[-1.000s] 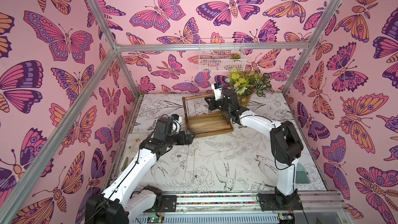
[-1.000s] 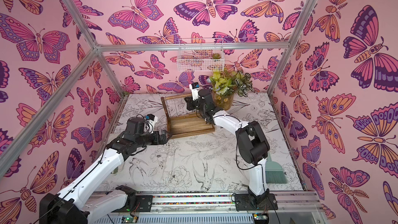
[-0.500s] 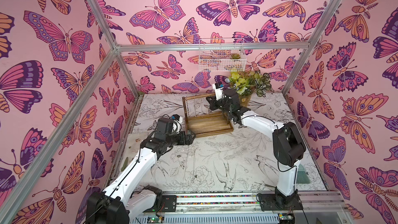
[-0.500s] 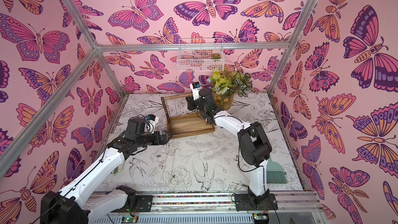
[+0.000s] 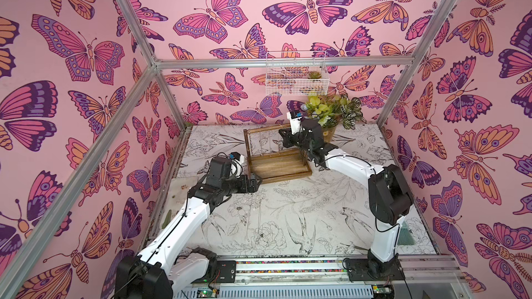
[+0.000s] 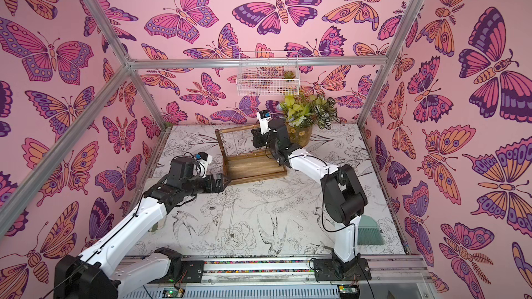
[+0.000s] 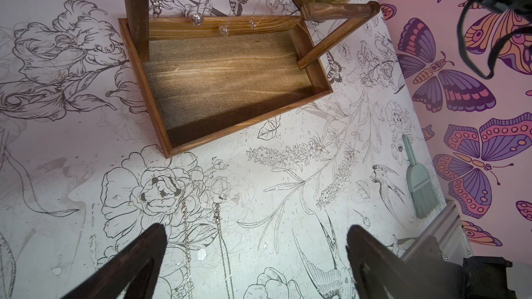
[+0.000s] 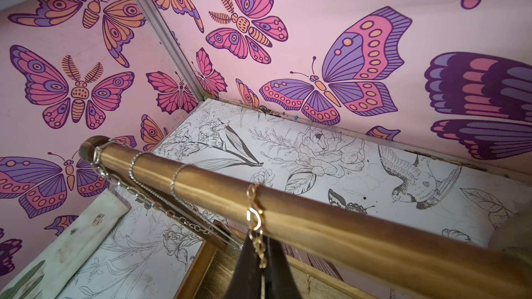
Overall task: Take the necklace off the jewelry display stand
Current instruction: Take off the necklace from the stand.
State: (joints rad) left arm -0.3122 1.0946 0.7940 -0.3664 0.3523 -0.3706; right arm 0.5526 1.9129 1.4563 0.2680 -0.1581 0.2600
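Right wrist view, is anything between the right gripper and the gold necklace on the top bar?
Nothing visible. The right gripper is shut just under the top bar, with the gold necklace hanging against it. The three silver chains loop the bar farther along, toward its far end.

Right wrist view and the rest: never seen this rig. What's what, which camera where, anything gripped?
Two robot arms with two-finger grippers stand at a table. Both top views come from one overhead camera pair; each wrist view rides on an arm. On the table: a jewelry display stand, a potted plant, a small brush and two loose silver chains. In the right wrist view the right gripper is shut on a gold necklace hanging from the stand's top bar. The left gripper is open and empty.
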